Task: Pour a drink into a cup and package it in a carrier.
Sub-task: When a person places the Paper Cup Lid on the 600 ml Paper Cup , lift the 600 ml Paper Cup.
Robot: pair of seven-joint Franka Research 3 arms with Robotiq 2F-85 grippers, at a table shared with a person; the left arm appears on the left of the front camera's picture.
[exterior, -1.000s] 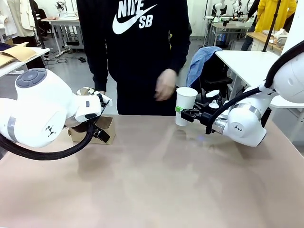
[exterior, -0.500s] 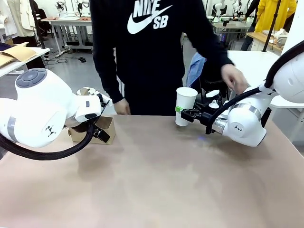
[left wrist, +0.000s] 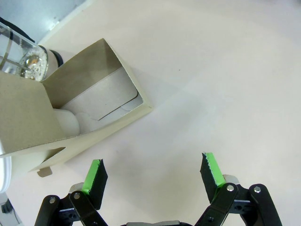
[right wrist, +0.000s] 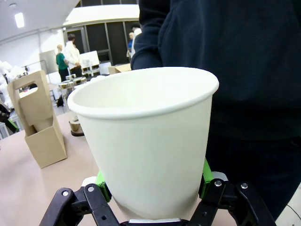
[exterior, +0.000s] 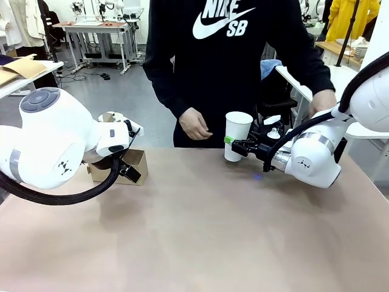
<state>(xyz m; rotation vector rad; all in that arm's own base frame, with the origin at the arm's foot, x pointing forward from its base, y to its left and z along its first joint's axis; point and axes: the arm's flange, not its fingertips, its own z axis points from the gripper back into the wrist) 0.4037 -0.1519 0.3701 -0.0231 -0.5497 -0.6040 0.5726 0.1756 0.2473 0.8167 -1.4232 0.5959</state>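
My right gripper [exterior: 234,145] is shut on the cup [exterior: 237,135], a tall white paper cup held upright and lidless just above the table's far edge. Up close, the cup [right wrist: 150,141] sits between the green pads [right wrist: 101,179] and looks empty. The brown cardboard carrier [exterior: 132,165] stands at the far left. My left gripper [left wrist: 153,162] hovers open just beside the carrier [left wrist: 70,94], nothing between its fingers. A white cup [left wrist: 66,123] sits in one compartment. Part of a clear glass carafe [left wrist: 19,52] with metal bands shows behind it; the drink is hidden.
A person in a dark sweatshirt stands at the far side; one hand [exterior: 194,125] hangs near the cup, the other [exterior: 322,100] reaches behind my right arm. A white side table [exterior: 316,79] stands at the right. The tan tabletop [exterior: 194,231] lies bare in front.
The person has stepped to the right and one hand has swung from beside the cup to behind my right arm. Neither arm has moved.
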